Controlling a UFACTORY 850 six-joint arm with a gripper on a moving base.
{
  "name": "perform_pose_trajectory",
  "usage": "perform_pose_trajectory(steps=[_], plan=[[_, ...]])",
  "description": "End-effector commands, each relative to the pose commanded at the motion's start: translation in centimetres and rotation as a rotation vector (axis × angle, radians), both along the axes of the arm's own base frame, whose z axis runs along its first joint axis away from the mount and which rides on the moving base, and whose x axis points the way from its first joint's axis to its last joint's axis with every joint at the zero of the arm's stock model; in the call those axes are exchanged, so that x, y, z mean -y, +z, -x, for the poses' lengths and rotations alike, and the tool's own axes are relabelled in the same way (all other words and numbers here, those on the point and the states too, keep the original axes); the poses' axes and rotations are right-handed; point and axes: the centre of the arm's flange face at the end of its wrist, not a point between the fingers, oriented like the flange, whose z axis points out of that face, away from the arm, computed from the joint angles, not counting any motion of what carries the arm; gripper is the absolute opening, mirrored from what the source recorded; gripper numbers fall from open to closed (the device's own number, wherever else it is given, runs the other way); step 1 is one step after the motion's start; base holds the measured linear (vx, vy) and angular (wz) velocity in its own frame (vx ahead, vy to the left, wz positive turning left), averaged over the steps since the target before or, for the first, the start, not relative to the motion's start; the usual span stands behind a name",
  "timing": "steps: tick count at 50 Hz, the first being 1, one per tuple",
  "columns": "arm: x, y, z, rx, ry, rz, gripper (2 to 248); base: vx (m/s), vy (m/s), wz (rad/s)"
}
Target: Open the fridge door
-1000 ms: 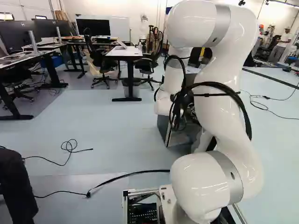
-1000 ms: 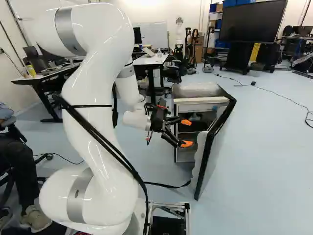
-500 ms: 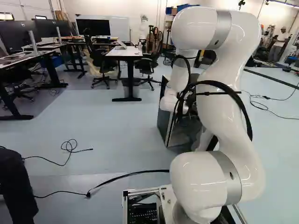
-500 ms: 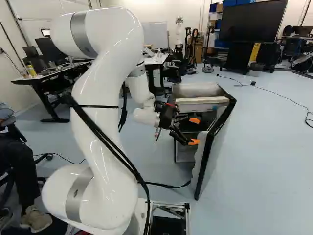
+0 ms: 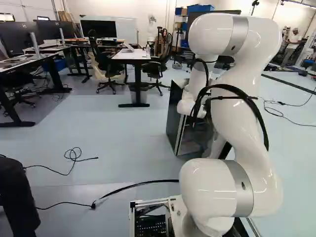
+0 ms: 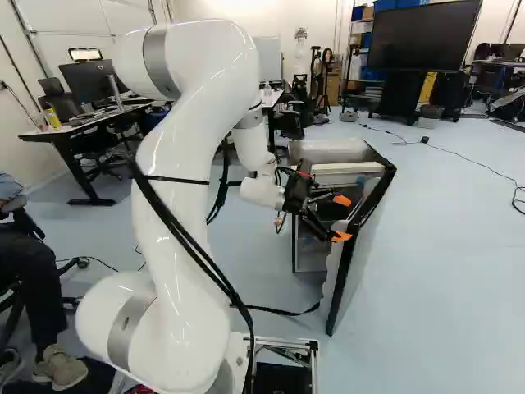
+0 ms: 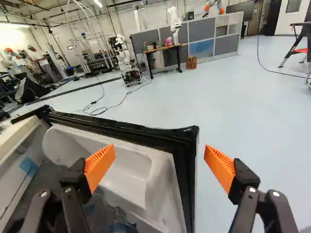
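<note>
The gripper (image 6: 342, 218) is being held wide open, with nothing being gripped. In the wrist view, the free edge of the door (image 7: 187, 145) is being straddled by the orange pads (image 7: 99, 165), one being kept on the inner side and one outside. Ahead of the arm (image 6: 176, 164), right of the middle of the right base view, the fridge (image 6: 328, 151) is being seen with its door partly open.

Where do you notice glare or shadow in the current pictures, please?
Left base view: glossy highlights on the white arm; right base view: similar glints, and the fridge is shadowed inside; wrist view: a glaring ceiling light.
</note>
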Motion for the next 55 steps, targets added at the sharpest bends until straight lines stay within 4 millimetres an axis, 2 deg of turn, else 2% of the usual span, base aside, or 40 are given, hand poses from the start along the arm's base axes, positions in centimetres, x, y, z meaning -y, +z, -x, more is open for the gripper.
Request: perform_pose_trajectory(steps=[25, 55], plan=[[5.6, -0.3, -0.4, 0.032, -0.047, -0.02, 247, 0.0, 0.0, 0.0], [11.0, -0.4, 1.7, 0.04, -0.089, -0.034, 247, 0.0, 0.0, 0.0]])
